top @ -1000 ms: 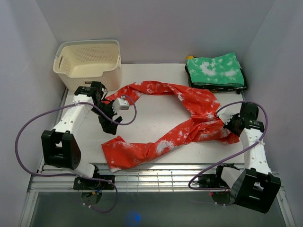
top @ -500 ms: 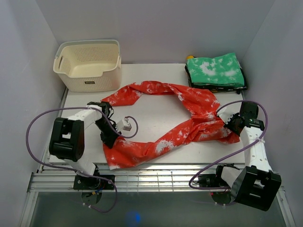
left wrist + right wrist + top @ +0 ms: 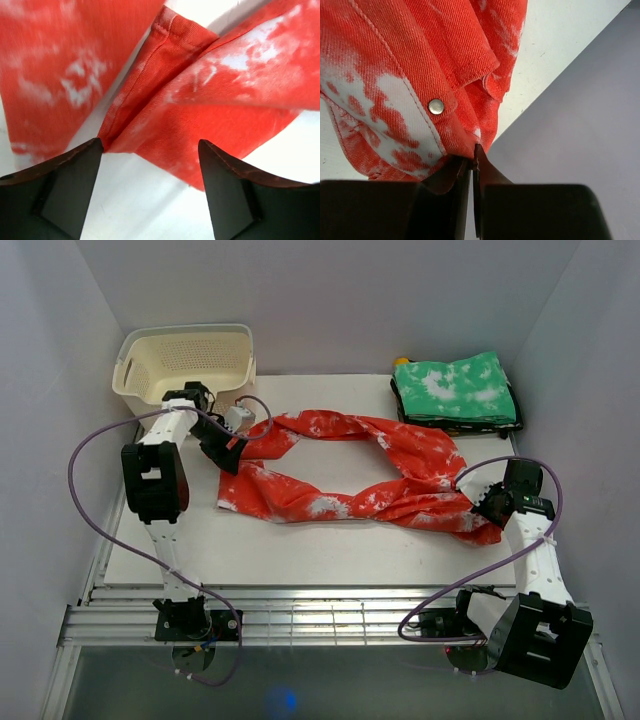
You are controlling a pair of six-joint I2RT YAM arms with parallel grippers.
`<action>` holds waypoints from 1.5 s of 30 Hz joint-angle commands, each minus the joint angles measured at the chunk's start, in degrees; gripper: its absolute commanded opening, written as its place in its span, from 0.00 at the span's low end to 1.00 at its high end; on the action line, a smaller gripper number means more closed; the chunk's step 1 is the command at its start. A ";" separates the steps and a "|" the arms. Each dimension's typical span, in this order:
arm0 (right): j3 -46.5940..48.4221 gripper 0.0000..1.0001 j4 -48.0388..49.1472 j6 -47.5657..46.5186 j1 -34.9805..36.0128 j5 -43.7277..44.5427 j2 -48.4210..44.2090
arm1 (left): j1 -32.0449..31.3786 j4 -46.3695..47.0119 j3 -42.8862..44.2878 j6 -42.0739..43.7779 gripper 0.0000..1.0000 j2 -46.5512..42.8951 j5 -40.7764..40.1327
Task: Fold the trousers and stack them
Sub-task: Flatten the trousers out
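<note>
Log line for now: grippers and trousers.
left gripper: open over hem | right gripper: shut on waist | trousers: spread out, unfolded

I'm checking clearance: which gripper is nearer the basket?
Left. The left gripper sits just in front of the basket, open over the trousers; the right gripper is far across the table, shut on the trousers.

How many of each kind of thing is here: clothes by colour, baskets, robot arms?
Red-orange trousers: 1
Green cloth pile: 1
Cream basket: 1
Robot arms: 2, left arm and right arm
Total: 5
</note>
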 commanded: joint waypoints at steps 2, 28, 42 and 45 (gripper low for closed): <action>-0.06 0.08 3.59 -3.44 -0.02 -0.15 0.56 | 2.84 -4.35 -6.50 6.04 0.91 -12.32 4.42; 7.23 0.08 1.57 -0.10 -0.02 1.08 6.98 | 4.16 46.19 -56.54 19.79 0.68 -39.15 3.73; 11.46 0.08 4.48 -1.15 -0.81 -0.94 7.16 | 6.01 16.08 -36.87 16.09 0.00 -51.36 4.69; 9.79 0.08 4.65 -3.08 -2.21 -1.90 3.74 | 6.80 5.46 -32.99 17.40 0.00 -53.65 5.30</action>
